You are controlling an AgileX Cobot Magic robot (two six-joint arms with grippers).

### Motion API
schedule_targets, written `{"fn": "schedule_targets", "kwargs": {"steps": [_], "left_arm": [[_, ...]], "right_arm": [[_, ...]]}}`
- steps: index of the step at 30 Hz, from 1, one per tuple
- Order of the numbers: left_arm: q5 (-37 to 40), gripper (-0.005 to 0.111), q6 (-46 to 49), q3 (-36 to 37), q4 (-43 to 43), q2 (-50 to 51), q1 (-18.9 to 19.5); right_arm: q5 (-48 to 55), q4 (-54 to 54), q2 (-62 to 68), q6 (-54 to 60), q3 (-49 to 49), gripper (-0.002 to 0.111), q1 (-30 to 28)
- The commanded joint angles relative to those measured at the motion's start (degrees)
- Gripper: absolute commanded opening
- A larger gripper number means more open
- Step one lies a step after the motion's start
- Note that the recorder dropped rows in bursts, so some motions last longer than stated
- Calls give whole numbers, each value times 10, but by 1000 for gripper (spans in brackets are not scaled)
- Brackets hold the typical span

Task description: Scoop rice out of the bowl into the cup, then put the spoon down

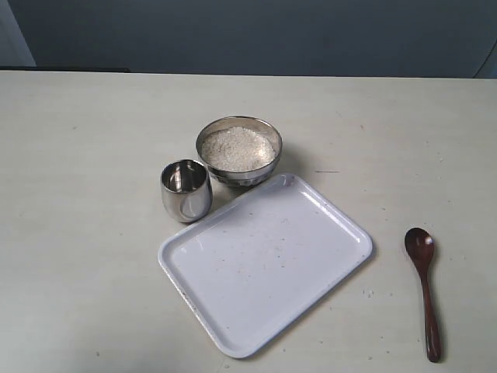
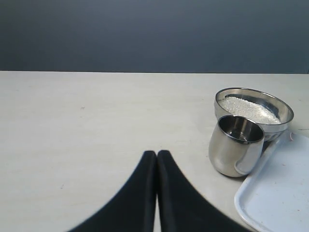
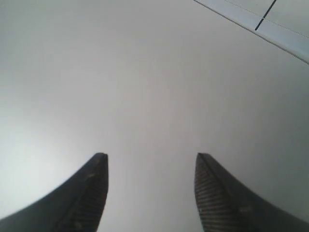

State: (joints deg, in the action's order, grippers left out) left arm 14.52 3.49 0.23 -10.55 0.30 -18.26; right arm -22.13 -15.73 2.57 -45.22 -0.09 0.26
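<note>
We judge the task barely begun, with nothing scooped yet. On the counter (image 1: pixel 78 233) the white tray (image 1: pixel 264 260) lies bare in the middle. The bowl (image 1: pixel 241 177), heaped with rice (image 1: pixel 238 149), stands just beyond it toward the far edge. The cup (image 1: pixel 186 193) sits just beside the bowl on its left. The spoon (image 1: pixel 424 291) lies alone toward the near right corner. Next we must take it by its handle. Our right gripper (image 3: pixel 150 162) has its fingers partly open, holding nothing; our left gripper (image 2: pixel 157 155) has them pressed together, empty.
</note>
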Motion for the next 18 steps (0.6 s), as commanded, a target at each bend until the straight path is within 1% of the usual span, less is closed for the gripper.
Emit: {"fn": "schedule_targets", "kwargs": {"steps": [1,3,5,8,11,12,14,16,18], "left_arm": [[-7,0,-4,-2,1,-3,-2],[-7,0,-4,-2,1,-3,-2],[-7,0,-4,-2,1,-3,-2],[-7,0,-4,-2,1,-3,-2],[-7,0,-4,-2,1,-3,-2],[-7,0,-4,-2,1,-3,-2],[-7,0,-4,-2,1,-3,-2],[-7,0,-4,-2,1,-3,-2],[-7,0,-4,-2,1,-3,-2]], "right_arm": [[-9,15,-2,-11,1,53,-2],[0,30,-2,-54,1,53,-2],[3,82,-2,-140,1,53,-1],[-11,207,-2,-247,1,53,-1],[7,363,-1,-294,-11,53,-1],[24,433,3,-312,-27,53,-1],[68,571,17,-408,-66,53,-1],[103,753,47,-560,-107,53,-1],[84,973,84,-713,-141,52,-1]]}}
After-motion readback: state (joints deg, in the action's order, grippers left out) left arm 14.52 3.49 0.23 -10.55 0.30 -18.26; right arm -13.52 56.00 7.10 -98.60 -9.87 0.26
